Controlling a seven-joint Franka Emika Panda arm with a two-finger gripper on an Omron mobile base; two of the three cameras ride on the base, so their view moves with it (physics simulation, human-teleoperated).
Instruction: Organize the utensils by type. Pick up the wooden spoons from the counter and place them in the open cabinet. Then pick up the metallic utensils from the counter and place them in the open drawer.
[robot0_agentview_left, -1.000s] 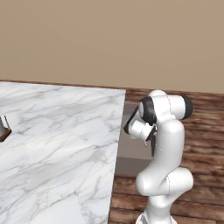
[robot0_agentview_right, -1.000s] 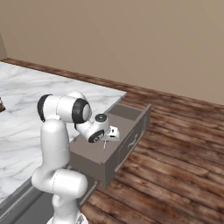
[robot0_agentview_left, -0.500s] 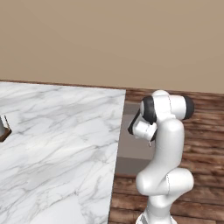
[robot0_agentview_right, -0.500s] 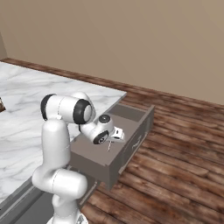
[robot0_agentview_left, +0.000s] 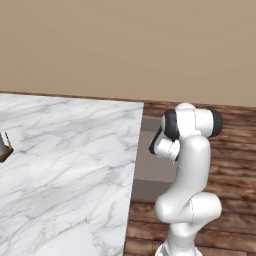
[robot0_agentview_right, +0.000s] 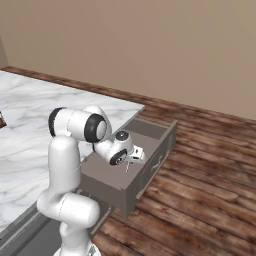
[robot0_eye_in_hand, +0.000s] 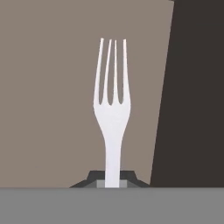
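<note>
My gripper (robot0_agentview_right: 129, 163) is shut on the handle of a silvery metal fork (robot0_eye_in_hand: 112, 109), one of the metallic utensils. In the hand view the tines point away from the fingertips over the plain grey-brown floor (robot0_eye_in_hand: 52, 87) of the open drawer (robot0_agentview_right: 156, 161). From the right base view the hand hangs just above the drawer's inside, near its front panel. The drawer (robot0_agentview_left: 150, 167) sticks out from under the white marble counter (robot0_agentview_left: 65, 165). The wooden spoons and the open cabinet are out of view.
A small brown and grey object (robot0_agentview_left: 4, 146) sits at the counter's far left edge. A dark drawer wall (robot0_eye_in_hand: 197, 87) stands to the right of the fork. Wooden floor (robot0_agentview_right: 210, 190) spreads beyond the drawer, with a tan wall behind.
The hand with the fork has eased slightly farther out over the drawer. The grip has stayed shut.
</note>
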